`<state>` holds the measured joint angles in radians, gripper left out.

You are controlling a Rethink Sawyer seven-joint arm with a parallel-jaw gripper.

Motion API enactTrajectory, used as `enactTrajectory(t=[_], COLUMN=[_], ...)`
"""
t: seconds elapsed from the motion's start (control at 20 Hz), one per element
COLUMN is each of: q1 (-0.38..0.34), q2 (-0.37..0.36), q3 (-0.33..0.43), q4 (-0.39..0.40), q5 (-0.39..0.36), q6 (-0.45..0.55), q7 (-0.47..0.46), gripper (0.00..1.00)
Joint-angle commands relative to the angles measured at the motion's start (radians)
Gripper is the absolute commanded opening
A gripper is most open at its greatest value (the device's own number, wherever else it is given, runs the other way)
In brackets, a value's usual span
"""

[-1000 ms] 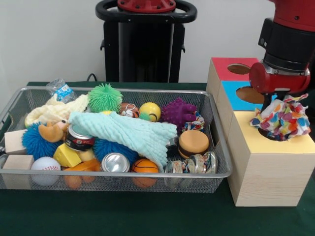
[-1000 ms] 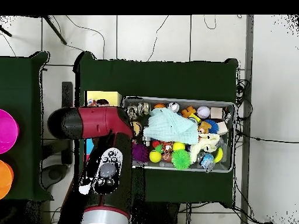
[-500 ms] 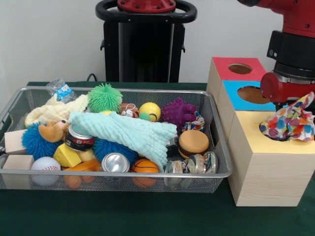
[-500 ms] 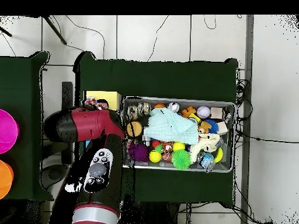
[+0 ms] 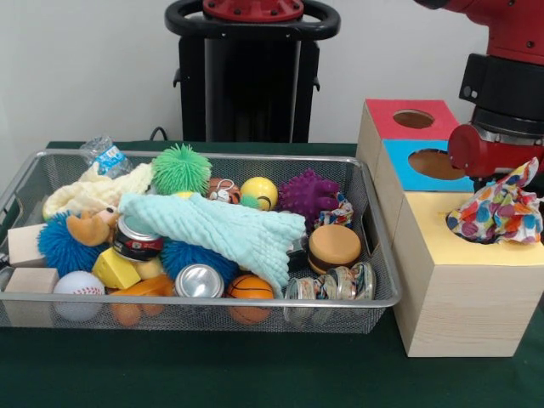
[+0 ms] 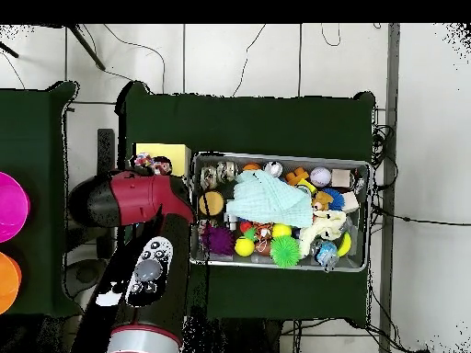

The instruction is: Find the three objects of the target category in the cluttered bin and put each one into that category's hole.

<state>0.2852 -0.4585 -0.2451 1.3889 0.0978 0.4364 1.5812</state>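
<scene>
The wire-mesh bin [image 5: 381,299] holds a jumble of toys; it also shows in the overhead view [image 6: 281,156]. One polka-dot cloth [image 5: 500,212] is held bunched in my closed gripper, partly in the hole in the yellow top [image 5: 497,251] of the near wooden box, and the hole's dark edge still shows. One corner of it stands up toward the arm. My gripper [image 5: 493,170] holds this cloth under the red wrist; its tips are hidden behind it. From overhead, the cloth [image 6: 152,165] shows at the yellow top [image 6: 166,150]. A second polka-dot cloth [image 5: 338,210] peeks out in the bin beside the purple spiky ball [image 5: 308,194].
The blue-topped box [image 5: 401,161] and the red-topped box [image 5: 387,115] stand behind the yellow one. A mint-green cloth [image 5: 221,231] drapes over the bin's middle, and a cream knitted cloth [image 5: 98,189] lies at the back left. Cans, balls and wooden blocks fill the rest.
The arm has shifted right, away from the bin, and the polka-dot cloth went with it and sank a little into the hole in the yellow top. In the last half second almost nothing moved.
</scene>
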Motion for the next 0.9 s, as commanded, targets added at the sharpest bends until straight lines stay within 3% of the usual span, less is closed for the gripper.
enactTrajectory(t=[0.05, 0.3, 0.6, 0.9], q1=[-0.017, -0.04, -0.038, -0.062], q2=[0.06, 0.064, 0.083, 0.089], q3=[0.043, 0.016, -0.067, -0.051], q4=[0.074, 0.07, 0.046, 0.058], q5=[0.019, -0.036, -0.107, -0.122], q6=[-0.011, -0.022, -0.022, -0.079], q7=[0.227, 0.167, 0.114, 0.112], gripper=[0.0, 0.0, 0.0, 0.0])
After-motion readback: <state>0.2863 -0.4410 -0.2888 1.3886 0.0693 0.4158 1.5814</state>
